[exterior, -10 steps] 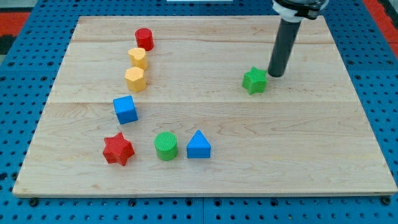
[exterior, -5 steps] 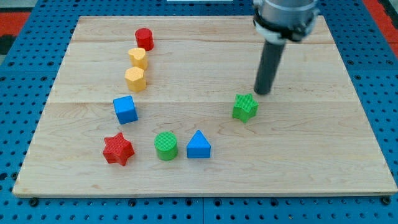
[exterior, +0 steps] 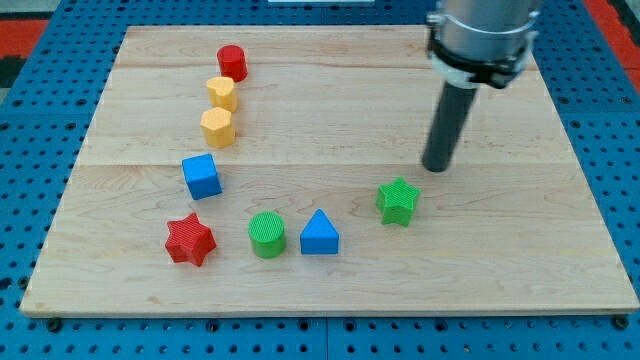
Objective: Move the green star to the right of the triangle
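The green star (exterior: 398, 201) lies on the wooden board, right of and a little above the blue triangle (exterior: 319, 233), with a gap between them. My tip (exterior: 436, 168) is on the board above and to the right of the green star, apart from it. The dark rod rises from the tip toward the view's top.
A green cylinder (exterior: 267, 234) stands left of the triangle, a red star (exterior: 190, 240) further left. A blue cube (exterior: 201, 176), two yellow blocks (exterior: 217, 127) (exterior: 222, 92) and a red cylinder (exterior: 232, 62) run up the left side. The board's (exterior: 500, 270) edges meet blue pegboard.
The green star has slid down and left, from the board's right middle toward the triangle. My tip followed it down, then shifted slightly right and now stands apart from it.
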`<action>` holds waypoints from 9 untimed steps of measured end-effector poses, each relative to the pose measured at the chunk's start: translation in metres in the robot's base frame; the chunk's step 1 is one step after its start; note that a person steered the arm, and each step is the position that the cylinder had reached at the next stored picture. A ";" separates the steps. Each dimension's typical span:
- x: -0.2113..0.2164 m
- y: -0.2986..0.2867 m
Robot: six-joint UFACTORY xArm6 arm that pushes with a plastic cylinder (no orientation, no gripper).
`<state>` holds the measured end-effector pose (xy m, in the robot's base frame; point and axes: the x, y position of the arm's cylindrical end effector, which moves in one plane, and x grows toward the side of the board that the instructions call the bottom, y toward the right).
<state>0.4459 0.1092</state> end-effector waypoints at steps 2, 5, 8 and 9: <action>0.040 -0.019; 0.051 -0.051; 0.070 -0.049; 0.077 -0.006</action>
<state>0.5229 0.1034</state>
